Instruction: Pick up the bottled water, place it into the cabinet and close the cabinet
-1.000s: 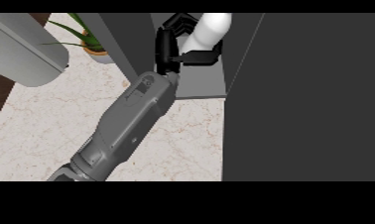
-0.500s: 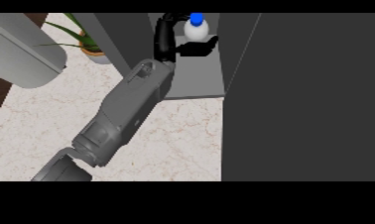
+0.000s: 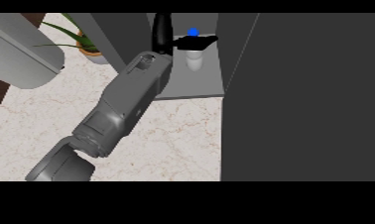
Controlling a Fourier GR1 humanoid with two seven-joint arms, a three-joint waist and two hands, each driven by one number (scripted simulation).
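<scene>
Head view. The one hand in view (image 3: 170,39), on an arm rising from the lower left, reaches into the open cabinet (image 3: 192,86). Which arm this is cannot be told from this view; no second hand shows. The palm stands edge-on at the left of the bottle (image 3: 194,59); a thumb or finger runs rightward across the bottle's neck, just under the blue cap (image 3: 193,32). Whether it presses the bottle or only crosses in front of it cannot be told, so the grasp is left undecided.

The bottle stands upright, long axis vertical, on the cabinet shelf, toward the shelf's back and near its right wall, directly right of the palm. Judged from this, the placing step looks nearly or just complete, and the door is yet to be shut.

The relation that governs the coming move: the bottle lies to the right of the hand, so a withdrawal should run leftward and back along the forearm's line. The dark door (image 3: 300,99) stands open at the right, closing off that side. Open floor (image 3: 176,139) lies in front of the shelf edge; a plant (image 3: 84,44) stands on the floor at the back left.
</scene>
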